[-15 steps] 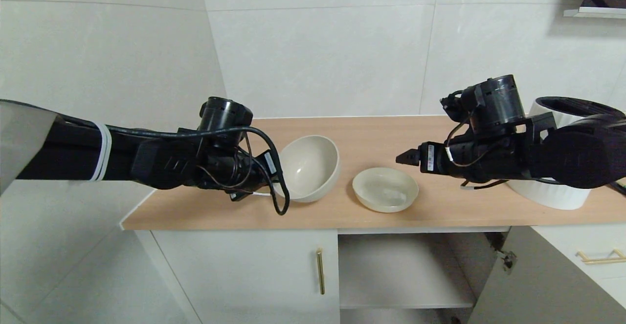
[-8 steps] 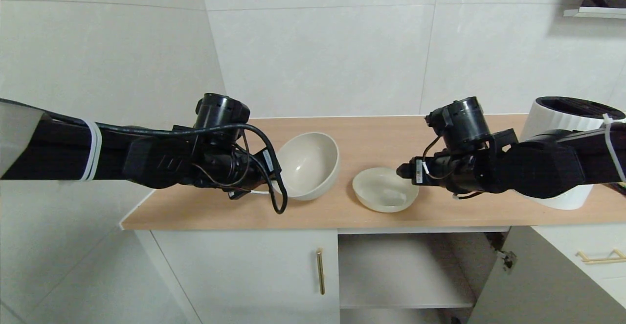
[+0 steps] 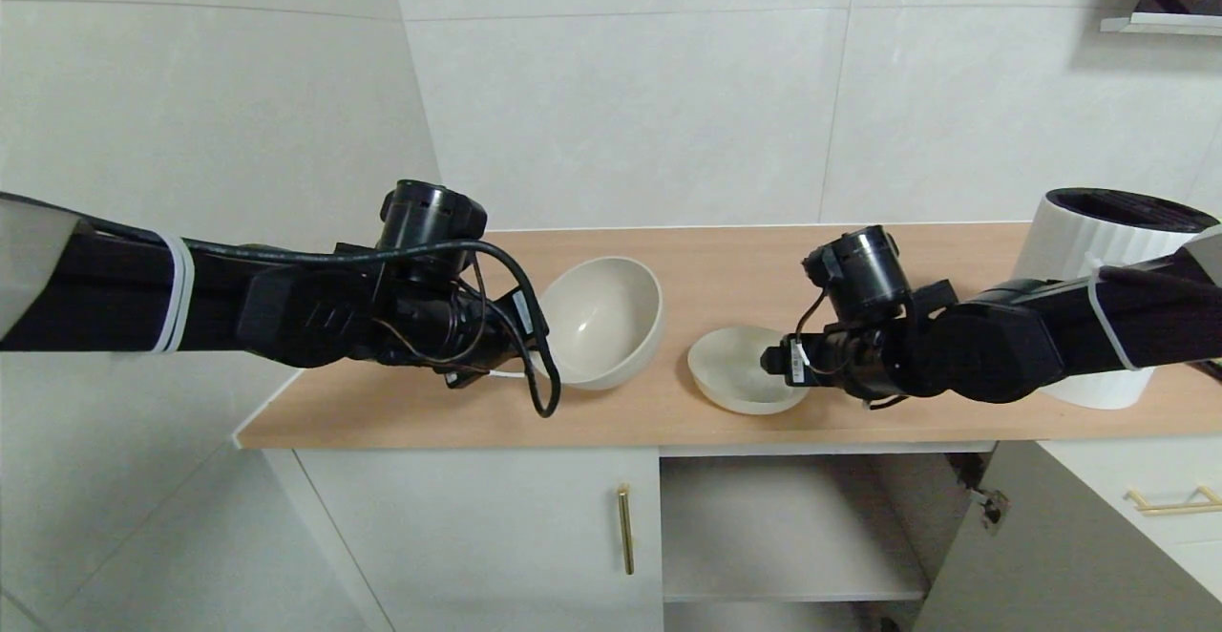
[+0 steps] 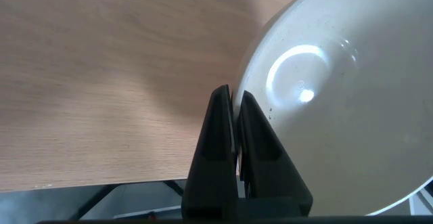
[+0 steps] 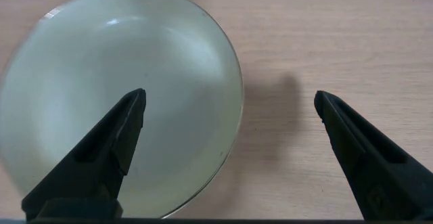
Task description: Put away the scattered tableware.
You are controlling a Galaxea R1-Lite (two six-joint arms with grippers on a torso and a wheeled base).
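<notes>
Wood counter (image 3: 726, 269) under a tiled wall, with two bowls on it and a gripper at each.

The left gripper (image 4: 233, 95) is clamped on the rim of the big bowl (image 3: 601, 322), one finger inside the wall and one outside, and the bowl sits tipped rather than level. The right gripper (image 5: 229, 95) has its fingers wide apart, straddling the rim of the small bowl (image 3: 735, 369). One tip is over the bowl's inside and the other over bare wood just outside it. The small bowl stands upright between the two grippers, near the big bowl but apart from it. Behind the right arm stands a white ribbed pot (image 3: 1098, 231). Below the right gripper, a cupboard (image 3: 783, 537) stands open.
</notes>
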